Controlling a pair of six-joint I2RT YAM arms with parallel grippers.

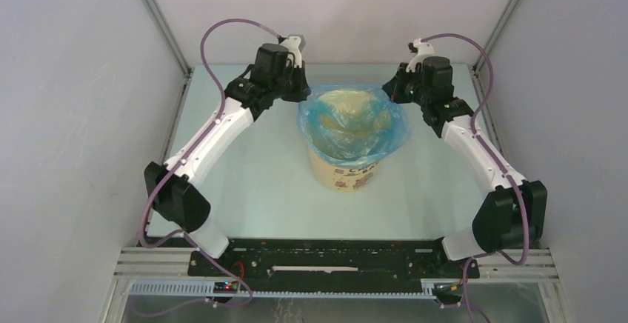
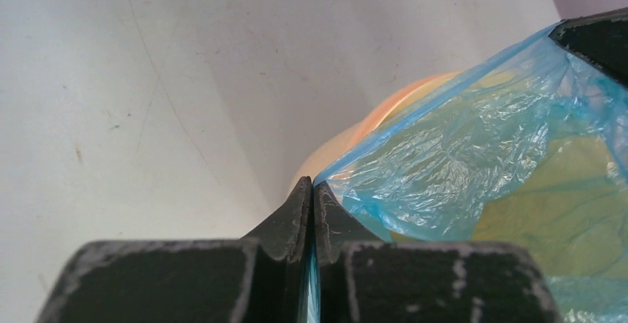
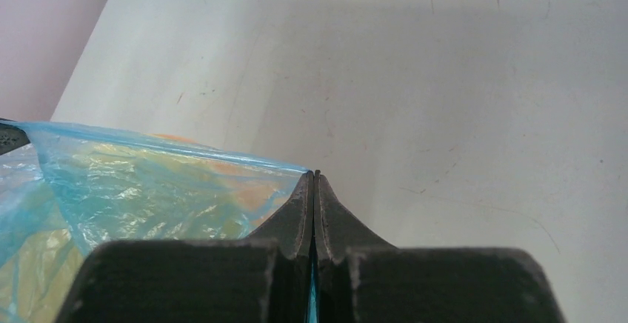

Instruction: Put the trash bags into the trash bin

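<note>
The pale yellow-tan trash bin (image 1: 345, 173) stands upright at the table's middle, dark lettering on its side. The light-blue trash bag (image 1: 349, 119) lies inside it, its mouth stretched over the rim. My left gripper (image 1: 302, 93) is shut on the bag's left edge; blue film shows between its jaws in the left wrist view (image 2: 312, 190), with the bag (image 2: 474, 152) spreading to the right. My right gripper (image 1: 391, 90) is shut on the bag's right edge; in the right wrist view (image 3: 313, 178) the bag (image 3: 148, 182) stretches to the left.
The pale green table top (image 1: 252, 182) runs to side walls at left and right and a back wall. Metal frame posts (image 1: 159, 19) stand at the back corners. Both arm bases sit on the black rail (image 1: 333, 258) at the near edge.
</note>
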